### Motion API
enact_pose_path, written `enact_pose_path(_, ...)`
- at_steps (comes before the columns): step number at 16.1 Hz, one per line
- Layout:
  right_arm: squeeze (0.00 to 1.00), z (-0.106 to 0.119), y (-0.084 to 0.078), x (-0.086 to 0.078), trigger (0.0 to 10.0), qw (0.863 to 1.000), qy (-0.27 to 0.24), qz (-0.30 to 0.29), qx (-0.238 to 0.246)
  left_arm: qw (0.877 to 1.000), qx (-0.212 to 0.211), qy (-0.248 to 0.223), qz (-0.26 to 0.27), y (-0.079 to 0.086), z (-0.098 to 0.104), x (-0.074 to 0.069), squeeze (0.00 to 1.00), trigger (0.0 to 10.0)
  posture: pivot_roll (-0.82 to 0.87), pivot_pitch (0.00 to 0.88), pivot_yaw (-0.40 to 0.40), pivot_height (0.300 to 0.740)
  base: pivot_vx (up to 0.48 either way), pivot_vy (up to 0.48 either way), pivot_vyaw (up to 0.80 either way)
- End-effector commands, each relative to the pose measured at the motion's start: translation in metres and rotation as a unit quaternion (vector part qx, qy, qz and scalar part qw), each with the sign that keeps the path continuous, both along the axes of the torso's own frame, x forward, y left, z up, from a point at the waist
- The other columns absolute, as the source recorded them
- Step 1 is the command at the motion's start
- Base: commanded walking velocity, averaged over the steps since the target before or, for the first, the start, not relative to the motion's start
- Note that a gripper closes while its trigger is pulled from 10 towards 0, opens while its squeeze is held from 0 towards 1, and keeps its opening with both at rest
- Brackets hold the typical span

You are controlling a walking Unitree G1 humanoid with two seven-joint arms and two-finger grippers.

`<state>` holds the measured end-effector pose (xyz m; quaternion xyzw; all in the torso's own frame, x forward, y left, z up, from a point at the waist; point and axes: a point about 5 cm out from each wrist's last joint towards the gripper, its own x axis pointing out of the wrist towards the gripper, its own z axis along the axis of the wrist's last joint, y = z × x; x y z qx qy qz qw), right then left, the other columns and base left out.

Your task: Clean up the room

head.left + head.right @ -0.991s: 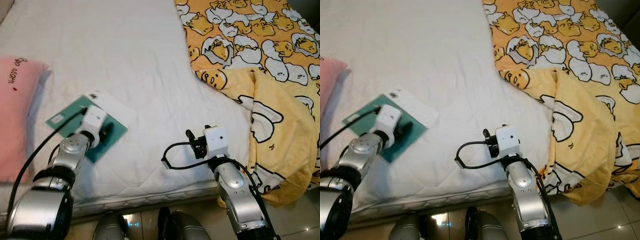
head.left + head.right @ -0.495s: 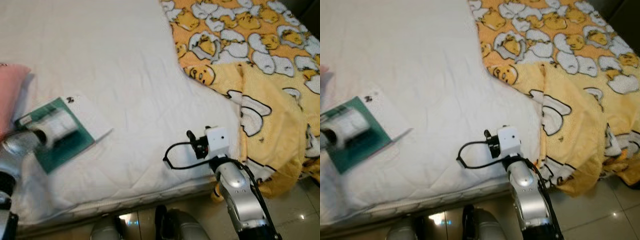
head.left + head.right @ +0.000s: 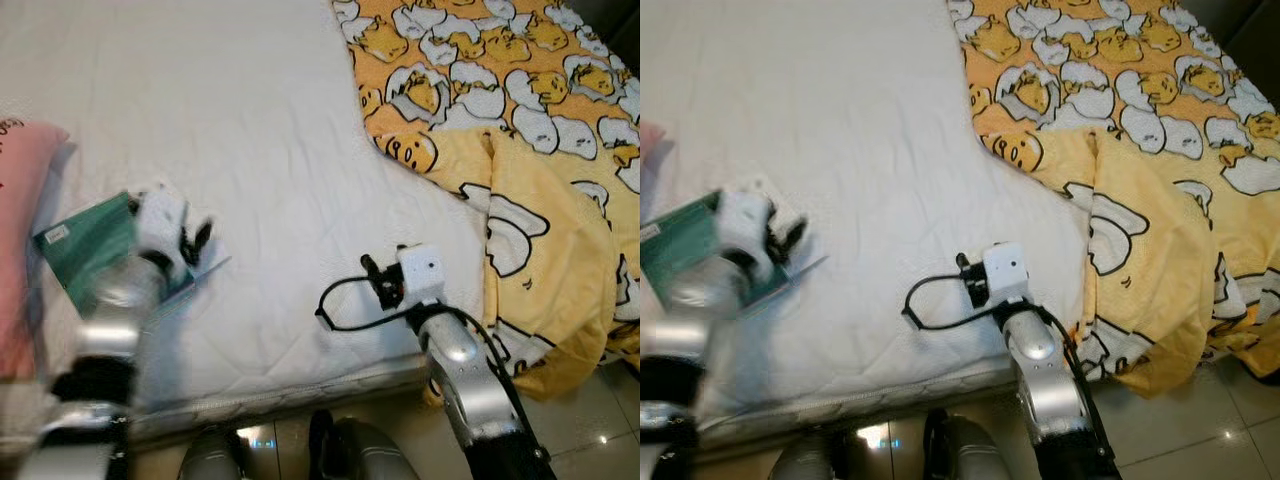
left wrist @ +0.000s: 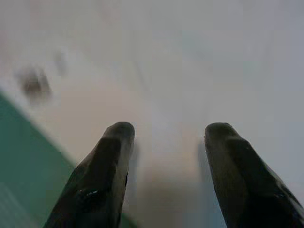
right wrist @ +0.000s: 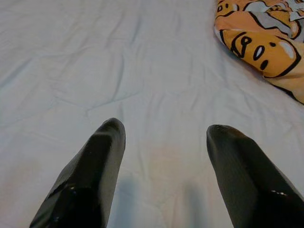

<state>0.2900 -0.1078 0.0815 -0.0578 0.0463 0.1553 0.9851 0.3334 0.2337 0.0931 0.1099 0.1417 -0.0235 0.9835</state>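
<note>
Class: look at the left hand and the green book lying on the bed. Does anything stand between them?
Nothing visible does. The left hand, fingers open, hangs right over the flat green-covered book on the white quilted mattress, near the pink pillow.

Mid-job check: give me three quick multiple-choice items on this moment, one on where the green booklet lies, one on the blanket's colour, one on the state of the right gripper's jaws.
1. Where does the green booklet lie?
A. on the floor
B. on the white mattress, beside the pink pillow
C. on the blanket

2. What colour is the blanket?
A. yellow and orange with cartoon eggs
B. plain blue
C. grey stripes

3. How do the right gripper jaws stand?
A. shut on the blanket
B. shut on a cable
C. open, holding nothing

Answers: 1 B, it rests on the sheet at the pillow's edge, under the left gripper. 2 A, the egg print shows. 3 C, bare sheet shows between the jaws.
</note>
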Motion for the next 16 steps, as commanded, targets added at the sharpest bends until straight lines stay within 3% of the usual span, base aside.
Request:
enact_pose_path(1, 0.00, -0.005, -0.004, -0.001, 10.0, 1.000, 0.009, -0.002, 0.002, 0.999, 0.020, 0.019, 0.042, 0.009, -0.012, -0.002, 0.00, 10.0, -0.04, 0.179, -0.160, 0.740, 0.000, 0.000, 0.00)
enact_pose_path(2, 0.00, -0.005, -0.002, 0.001, 10.0, 1.000, 0.008, 0.002, 0.001, 0.997, 0.037, 0.024, 0.059, 0.011, -0.016, -0.002, 0.00, 10.0, -0.04, 0.172, -0.161, 0.740, 0.000, 0.000, 0.00)
enact_pose_path(4, 0.00, -0.004, -0.001, 0.003, 10.0, 1.000, 0.005, 0.006, -0.001, 0.998, 0.045, 0.033, 0.025, 0.004, -0.018, 0.000, 0.00, 10.0, -0.04, 0.163, -0.161, 0.740, 0.000, 0.000, 0.00)
enact_pose_path(6, 0.00, -0.006, -0.005, 0.003, 10.0, 1.000, 0.003, 0.001, -0.004, 0.992, 0.062, 0.043, -0.097, -0.010, -0.011, -0.004, 0.00, 10.0, -0.05, 0.152, -0.154, 0.740, 0.000, 0.000, 0.00)
enact_pose_path(7, 0.00, -0.007, -0.007, 0.001, 10.0, 1.000, 0.003, 0.000, -0.004, 0.984, 0.046, 0.049, -0.166, -0.017, -0.008, -0.012, 0.00, 10.0, -0.05, 0.148, -0.151, 0.740, 0.000, 0.000, 0.00)
enact_pose_path(8, 0.00, -0.007, -0.007, 0.001, 10.0, 1.000, 0.003, -0.001, -0.004, 0.982, 0.039, 0.050, -0.180, -0.018, -0.007, -0.014, 0.00, 10.0, -0.05, 0.148, -0.151, 0.740, 0.000, 0.000, 0.00)
enact_pose_path(10, 0.00, -0.010, -0.010, -0.002, 10.0, 1.000, 0.006, -0.005, -0.006, 0.946, 0.002, 0.065, -0.319, -0.030, 0.010, -0.047, 0.00, 10.0, -0.05, 0.150, -0.146, 0.740, 0.000, 0.000, 0.00)
enact_pose_path(11, 0.00, -0.012, -0.010, -0.003, 10.0, 1.000, 0.009, -0.004, -0.007, 0.931, -0.003, 0.065, -0.359, -0.035, 0.019, -0.062, 0.00, 10.0, -0.04, 0.153, -0.148, 0.740, 0.000, 0.000, 0.00)
enact_pose_path(12, 0.00, -0.013, -0.010, -0.003, 10.0, 1.000, 0.010, -0.004, -0.007, 0.930, -0.004, 0.061, -0.364, -0.036, 0.023, -0.064, 0.00, 10.0, -0.03, 0.156, -0.148, 0.740, 0.000, 0.000, 0.00)
enact_pose_path(13, 0.00, -0.013, -0.010, -0.003, 10.0, 1.000, 0.010, -0.003, -0.007, 0.946, -0.010, 0.034, -0.322, -0.032, 0.035, -0.056, 0.00, 10.0, -0.03, 0.160, -0.148, 0.740, 0.000, 0.000, 0.00)
enact_pose_path(14, 0.00, -0.013, -0.009, -0.002, 10.0, 1.000, 0.010, -0.002, -0.007, 0.974, -0.017, -0.015, -0.224, -0.019, 0.052, -0.036, 0.00, 10.0, -0.02, 0.162, -0.150, 0.740, 0.000, 0.000, 0.00)
enact_pose_path(15, 0.00, -0.013, -0.008, 0.000, 10.0, 1.000, 0.009, -0.001, -0.006, 0.992, -0.043, -0.049, -0.109, -0.002, 0.064, -0.017, 0.00, 10.0, -0.01, 0.162, -0.150, 0.740, 0.000, 0.000, 0.00)
enact_pose_path(16, 0.00, -0.013, -0.005, 0.001, 10.0, 1.000, 0.008, 0.002, -0.005, 0.997, -0.036, -0.070, -0.012, 0.016, 0.069, -0.007, 0.00, 10.0, -0.01, 0.161, -0.152, 0.740, 0.000, 0.000, 0.00)
